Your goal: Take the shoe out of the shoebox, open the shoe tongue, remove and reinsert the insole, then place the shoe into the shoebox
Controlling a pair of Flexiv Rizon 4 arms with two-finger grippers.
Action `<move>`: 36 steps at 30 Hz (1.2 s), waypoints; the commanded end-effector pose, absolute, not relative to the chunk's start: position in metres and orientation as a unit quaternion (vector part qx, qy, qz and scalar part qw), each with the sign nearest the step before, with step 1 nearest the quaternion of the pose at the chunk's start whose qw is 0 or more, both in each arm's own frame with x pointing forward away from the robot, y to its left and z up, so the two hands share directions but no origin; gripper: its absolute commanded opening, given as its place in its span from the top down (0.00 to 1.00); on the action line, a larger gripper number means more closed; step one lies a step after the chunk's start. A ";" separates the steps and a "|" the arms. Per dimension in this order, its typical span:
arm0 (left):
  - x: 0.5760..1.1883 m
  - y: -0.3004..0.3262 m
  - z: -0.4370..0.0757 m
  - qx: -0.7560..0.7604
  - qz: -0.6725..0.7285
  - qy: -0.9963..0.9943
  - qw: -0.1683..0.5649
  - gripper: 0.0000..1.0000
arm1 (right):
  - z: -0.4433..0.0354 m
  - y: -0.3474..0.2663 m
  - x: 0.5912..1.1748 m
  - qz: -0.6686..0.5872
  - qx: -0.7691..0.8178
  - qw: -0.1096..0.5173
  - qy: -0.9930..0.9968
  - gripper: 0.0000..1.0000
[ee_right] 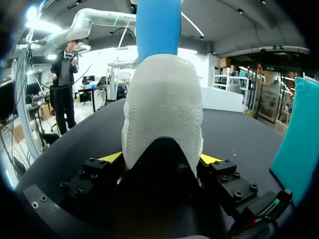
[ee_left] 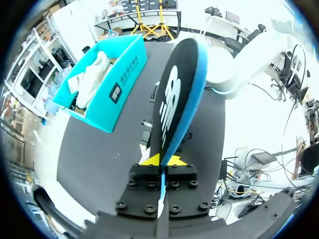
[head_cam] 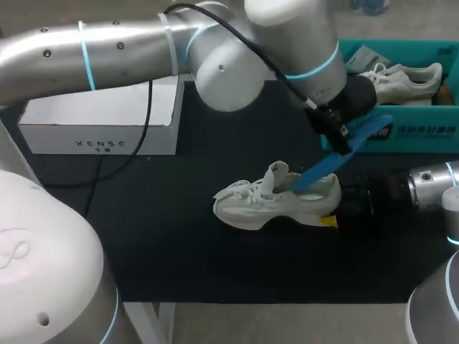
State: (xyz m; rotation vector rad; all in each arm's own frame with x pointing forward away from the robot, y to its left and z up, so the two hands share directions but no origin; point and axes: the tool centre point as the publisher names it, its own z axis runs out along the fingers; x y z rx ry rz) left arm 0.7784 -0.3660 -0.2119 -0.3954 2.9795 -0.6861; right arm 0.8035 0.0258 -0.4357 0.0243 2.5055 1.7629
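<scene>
the white shoe [head_cam: 276,201] sits on the dark mat [head_cam: 179,251], out of the teal shoebox [head_cam: 423,136] just beyond it. the right gripper [ee_right: 160,158] clamps its heel from both sides to steady it. the left gripper [ee_left: 163,160] is pinched nearly closed on the blue insole [head_cam: 337,158], which it holds slanted, far end at the shoe's opening. entering or leaving, i cannot tell.

The white mesh sneaker [head_cam: 276,201] is sitting on its sole, toe to my left, heel clamped in my right gripper [ee_right: 160,158]. The blue foam insole [head_cam: 336,156] is slanting up from its opening, pinched in my left gripper [ee_left: 160,160]. The open teal cardboard shoebox [head_cam: 416,136] is holding another white sneaker [head_cam: 401,79].
</scene>
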 end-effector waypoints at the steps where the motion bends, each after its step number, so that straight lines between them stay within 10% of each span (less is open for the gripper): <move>1: 0.787 -0.333 -0.164 -0.123 -0.279 0.952 -0.027 1.00 | -0.440 0.027 0.803 0.573 0.008 0.040 0.818 1.00; 36: 0.810 -0.250 -0.090 -0.131 -0.389 0.898 -0.159 1.00 | -0.440 0.027 0.803 0.573 0.008 0.040 0.818 1.00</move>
